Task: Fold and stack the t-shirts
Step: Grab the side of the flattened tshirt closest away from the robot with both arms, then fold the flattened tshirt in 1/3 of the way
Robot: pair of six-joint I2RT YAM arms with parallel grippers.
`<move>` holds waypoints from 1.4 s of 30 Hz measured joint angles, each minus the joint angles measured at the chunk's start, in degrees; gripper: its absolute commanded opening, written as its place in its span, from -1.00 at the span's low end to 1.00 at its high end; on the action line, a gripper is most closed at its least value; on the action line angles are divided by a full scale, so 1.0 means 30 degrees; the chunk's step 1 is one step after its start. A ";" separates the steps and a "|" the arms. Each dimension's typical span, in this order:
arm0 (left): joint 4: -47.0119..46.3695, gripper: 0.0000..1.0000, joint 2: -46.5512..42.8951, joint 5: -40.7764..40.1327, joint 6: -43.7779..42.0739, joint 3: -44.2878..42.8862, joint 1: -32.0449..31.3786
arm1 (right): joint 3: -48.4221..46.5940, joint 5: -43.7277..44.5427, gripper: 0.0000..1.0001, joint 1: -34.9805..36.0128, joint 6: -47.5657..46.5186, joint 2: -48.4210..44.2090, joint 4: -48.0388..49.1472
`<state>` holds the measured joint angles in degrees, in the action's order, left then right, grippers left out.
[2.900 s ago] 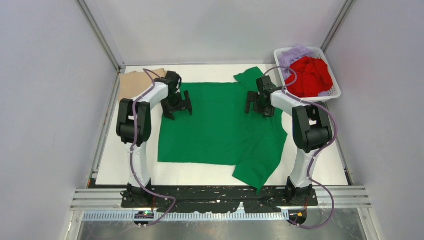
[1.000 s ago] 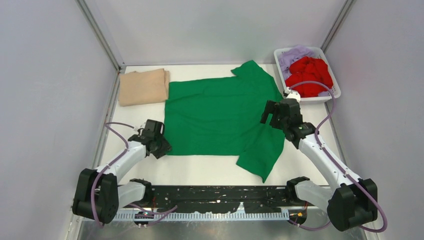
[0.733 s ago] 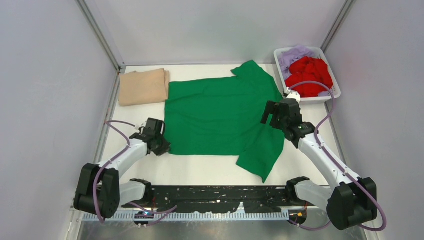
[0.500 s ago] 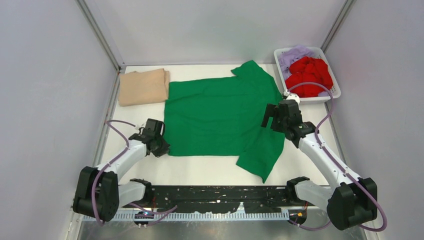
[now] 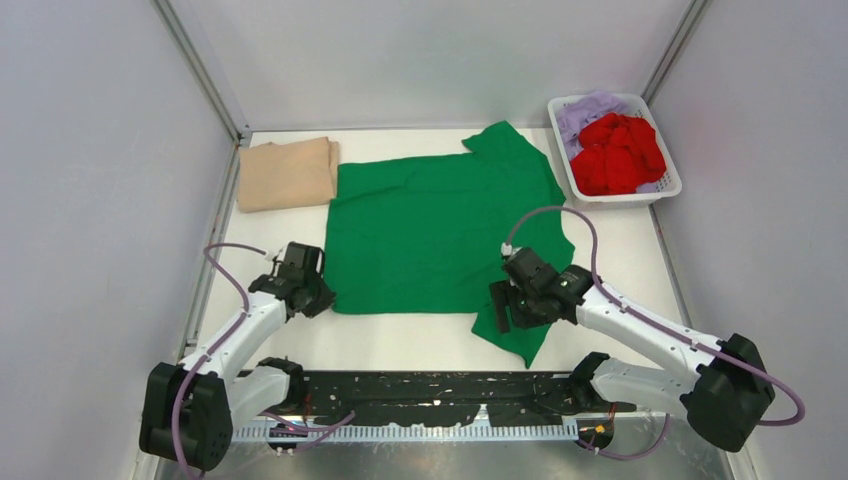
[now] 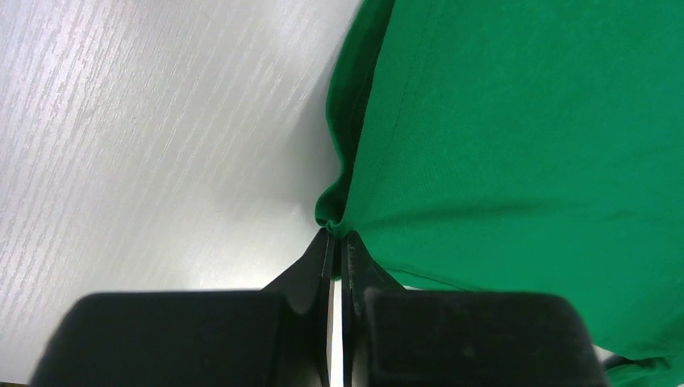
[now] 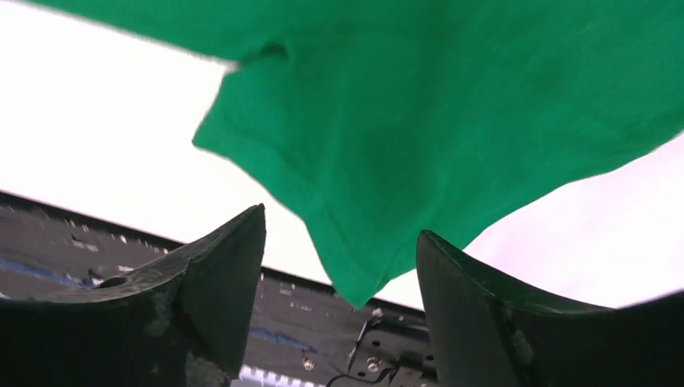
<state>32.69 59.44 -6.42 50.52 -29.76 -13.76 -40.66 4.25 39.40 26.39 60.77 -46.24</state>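
Green t-shirt (image 5: pixel 430 235) lies spread across the bench (image 5: pixel 640 270), so folding it looks the step in hand: the left tool (image 6: pixel 336 239) pinches its near-left hem corner, the right tool (image 7: pixel 340 224) hangs spread over the near sleeve (image 5: pixel 533 335). Next, I judge, the right must close on that sleeve. Whether it touches cloth is unclear; the lavender t-shirt (image 5: pixel 585 108) is mostly buried under the red t-shirt (image 5: pixel 620 150) in the basket (image 5: pixel 662 192).

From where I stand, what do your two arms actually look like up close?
Both the left arm and right arm have white tube-like links between chunky black joints. A thin purple cable loops along each. The jaws are matte black, two wedge-shaped fingers tapering toward the tips.
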 measured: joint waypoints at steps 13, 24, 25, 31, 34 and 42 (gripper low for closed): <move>-0.0007 -1.00 -0.0335 0.0160 -0.0073 0.0561 0.0000 | 0.2514 -0.0962 -0.12 0.2681 0.2361 0.1617 0.0663; 0.0291 -1.00 -0.0874 0.0226 -0.0073 0.0823 0.0000 | 0.2739 -0.0583 -0.89 0.3126 0.3971 0.2586 0.1282; 0.0379 -1.00 -0.1035 0.0226 -0.0066 0.0867 0.0000 | 0.2725 -0.0525 -0.89 0.3315 0.4029 0.2572 0.1188; 0.1661 -1.00 -0.3067 0.0313 0.0007 0.1406 0.0000 | 0.2696 -0.0423 -0.89 0.5217 0.4889 0.1304 -0.1158; 0.2492 -1.00 -0.4590 0.0379 0.0095 0.1894 0.0000 | 0.2696 -0.0583 -0.89 0.6040 0.5428 0.0007 -0.1945; 0.3497 -1.00 -0.7162 0.1035 0.0474 0.2339 0.0000 | 0.2317 0.0270 -0.90 0.6164 0.6018 -0.1290 -0.3155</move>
<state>43.18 37.95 -3.31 51.94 -22.74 -13.76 -33.71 5.06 57.89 44.45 56.90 -55.70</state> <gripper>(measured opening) 0.026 0.089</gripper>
